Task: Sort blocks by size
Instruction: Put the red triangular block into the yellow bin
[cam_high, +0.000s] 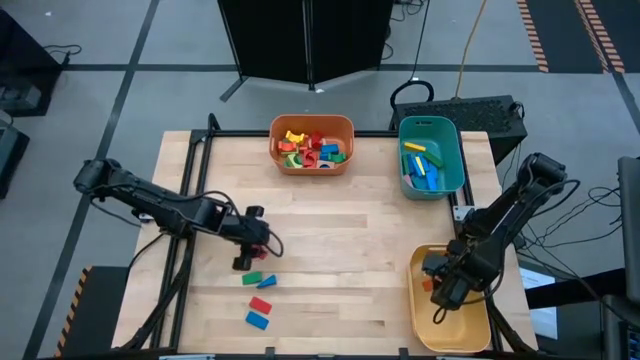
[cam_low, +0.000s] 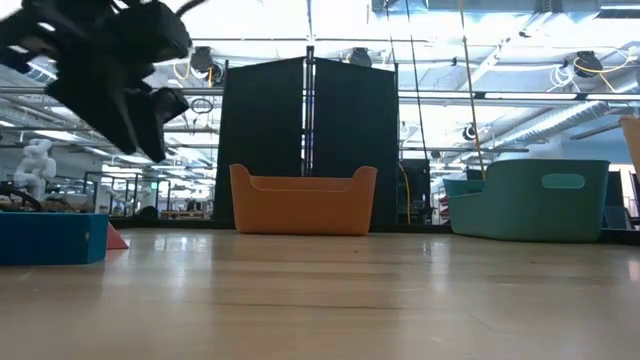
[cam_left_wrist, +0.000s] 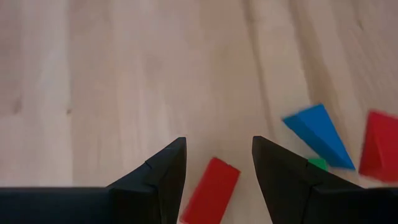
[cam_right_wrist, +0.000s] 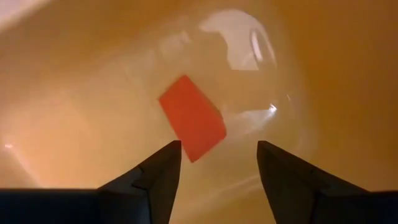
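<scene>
- My right gripper (cam_right_wrist: 217, 163) hangs inside the yellow bin (cam_high: 420, 310), jaws apart, holding nothing; a red block (cam_right_wrist: 191, 117) lies on the bin floor just past my fingertips.
- My left gripper (cam_left_wrist: 217, 163) hovers over the table (cam_high: 340, 220), jaws parted and empty, a red block (cam_left_wrist: 211, 190) on the wood between them.
- Blue block (cam_left_wrist: 317, 134) and another red one (cam_left_wrist: 379, 146) lie nearby.
- More blocks fill the orange bin (cam_high: 311, 145) and teal bin (cam_high: 430, 157).

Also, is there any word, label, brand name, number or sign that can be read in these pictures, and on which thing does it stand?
None can be read in any view.
The blocks, the orange bin, the teal bin and the yellow bin show plain surfaces with no print.
The black box behind the teal bin shows no readable marking.
</scene>
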